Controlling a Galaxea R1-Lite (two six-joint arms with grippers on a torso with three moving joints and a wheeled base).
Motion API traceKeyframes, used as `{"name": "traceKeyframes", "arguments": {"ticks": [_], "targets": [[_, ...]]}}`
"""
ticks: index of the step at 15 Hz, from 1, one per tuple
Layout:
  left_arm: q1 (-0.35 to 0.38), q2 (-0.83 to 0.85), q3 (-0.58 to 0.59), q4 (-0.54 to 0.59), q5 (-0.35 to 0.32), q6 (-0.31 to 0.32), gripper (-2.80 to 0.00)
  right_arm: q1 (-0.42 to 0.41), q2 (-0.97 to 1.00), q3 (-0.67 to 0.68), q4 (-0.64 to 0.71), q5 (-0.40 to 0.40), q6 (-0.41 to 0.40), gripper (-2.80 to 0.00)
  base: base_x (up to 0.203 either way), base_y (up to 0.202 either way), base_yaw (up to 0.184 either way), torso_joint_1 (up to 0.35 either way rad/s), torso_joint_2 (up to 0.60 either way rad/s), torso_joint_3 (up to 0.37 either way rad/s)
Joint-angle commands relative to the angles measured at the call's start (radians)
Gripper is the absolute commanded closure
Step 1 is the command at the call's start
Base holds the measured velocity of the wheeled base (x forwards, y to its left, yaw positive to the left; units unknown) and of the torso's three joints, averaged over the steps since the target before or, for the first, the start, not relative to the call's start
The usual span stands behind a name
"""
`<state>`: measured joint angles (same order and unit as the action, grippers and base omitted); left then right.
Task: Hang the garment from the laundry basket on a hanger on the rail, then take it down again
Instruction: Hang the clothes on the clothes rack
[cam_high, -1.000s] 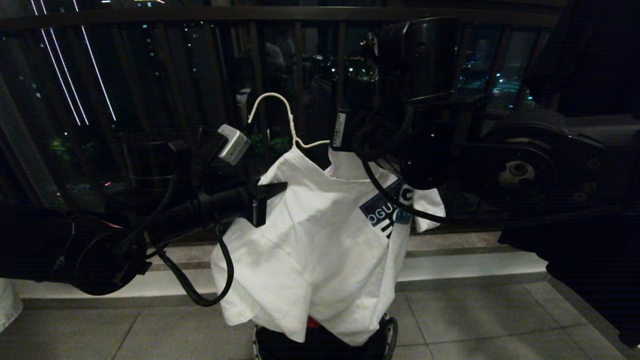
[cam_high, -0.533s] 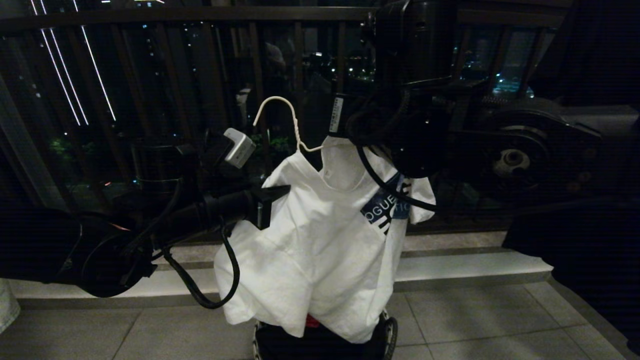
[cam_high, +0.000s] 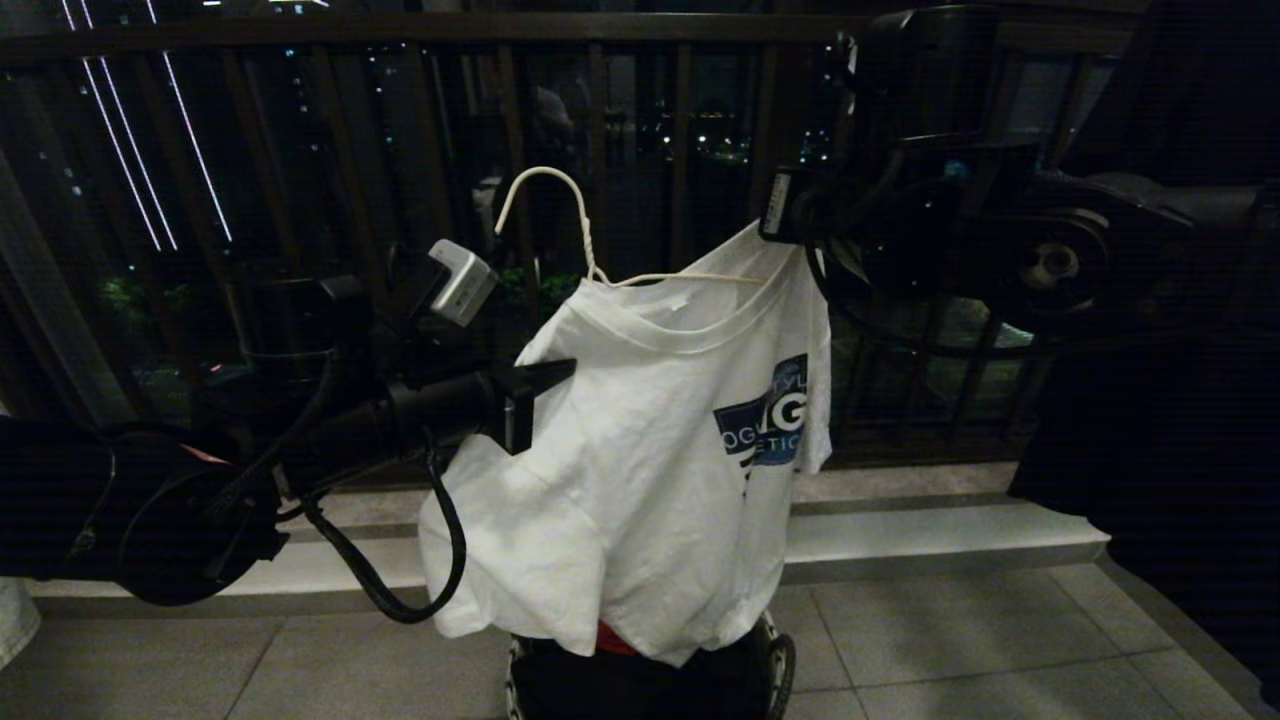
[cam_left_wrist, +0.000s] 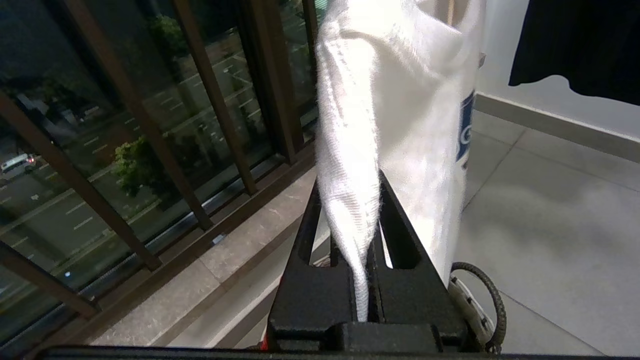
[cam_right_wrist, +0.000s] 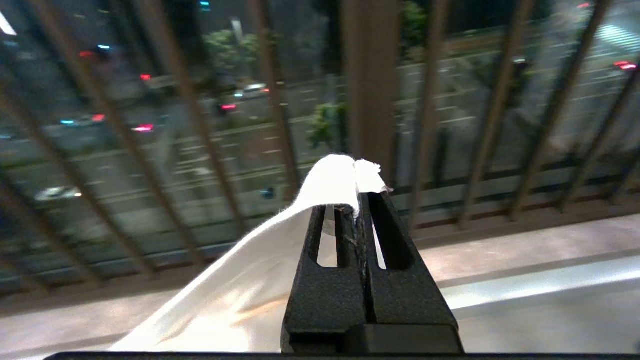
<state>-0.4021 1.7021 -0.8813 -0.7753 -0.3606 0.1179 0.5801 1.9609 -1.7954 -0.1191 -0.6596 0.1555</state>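
The garment (cam_high: 640, 460), a white T-shirt with a blue-and-black logo, hangs in the air on the cream wire hanger (cam_high: 545, 182). One hanger arm runs across the open collar. My left gripper (cam_high: 560, 372) is shut on the shirt's left shoulder fold; in the left wrist view the cloth (cam_left_wrist: 400, 100) runs down between the left gripper's (cam_left_wrist: 350, 181) fingers. My right gripper (cam_high: 795, 240) is higher, shut on the right shoulder, and a tuft of garment (cam_right_wrist: 240, 280) sticks out past the right gripper's (cam_right_wrist: 352, 207) tips. The laundry basket (cam_high: 785, 662) stands under the hem. The rail is out of view.
Dark balcony railing bars (cam_high: 690, 130) stand close behind the shirt, above a stone ledge (cam_high: 900, 535) and a tiled floor. A black garment (cam_left_wrist: 575, 45) hangs off to one side in the left wrist view. A pale cloth (cam_high: 10, 620) shows at the far left edge.
My right gripper has swung to the right and up with the shoulder, stretching the collar open along the hanger arm. The hem has lifted a little. The left gripper has stayed in place.
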Motion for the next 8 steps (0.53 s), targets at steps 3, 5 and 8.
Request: {"name": "traceKeyframes", "arguments": {"ticks": [3,5,8], "targets": [[0.002,0.007,-0.002,-0.004,0.039,0.032,0.0,-0.02,-0.014,0.031,0.002,-0.002,-0.014,0.0,0.0,0.0,0.0,0.0,0.0,0.0],[0.0,0.022,-0.004,-0.005,0.064,0.06,0.0,-0.005,-0.02,0.051,0.004,0.0,-0.015,0.0,0.0,0.0,0.0,0.0,0.0,0.0],[0.0,0.01,-0.002,-0.005,0.064,0.062,0.0,0.01,-0.025,0.067,0.097,0.005,-0.006,0.0,0.0,0.0,0.0,0.0,0.0,0.0]]}}
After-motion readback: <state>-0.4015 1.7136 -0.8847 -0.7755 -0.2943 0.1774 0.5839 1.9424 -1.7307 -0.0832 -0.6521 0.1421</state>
